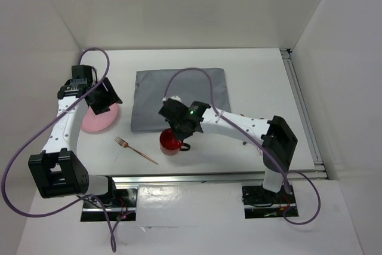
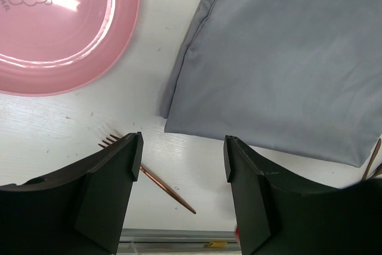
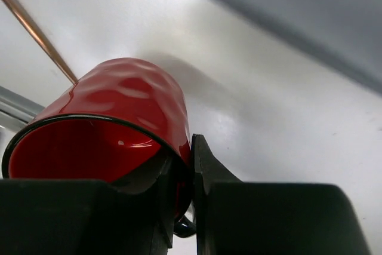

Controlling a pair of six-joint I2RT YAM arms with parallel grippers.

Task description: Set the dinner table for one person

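Right gripper (image 3: pixel 191 165): matte black fingers pinched shut on the wall of the mug (image 3: pixel 107 129), one finger inside and one outside, beside the handle.
Mug: round, glossy red, dimpled outside, dark rim. It sits just off the cloth's near edge.
Left gripper (image 2: pixel 182 153): jaws wide apart with nothing between them, above bare table by the cloth's near-left corner.
Table (image 1: pixel 256 82): flat matte white rectangle under everything. Its long axis runs left to right across the top view.
Cloth (image 1: pixel 179 103): grey, soft, faintly creased rectangle, mid-table.
Plate (image 2: pixel 54 34): round, glossy pink, bear print, left of the cloth and apart from it.
Fork (image 1: pixel 136 149): thin, copper-coloured, lying diagonally between plate and mug, tines pointing far-left.
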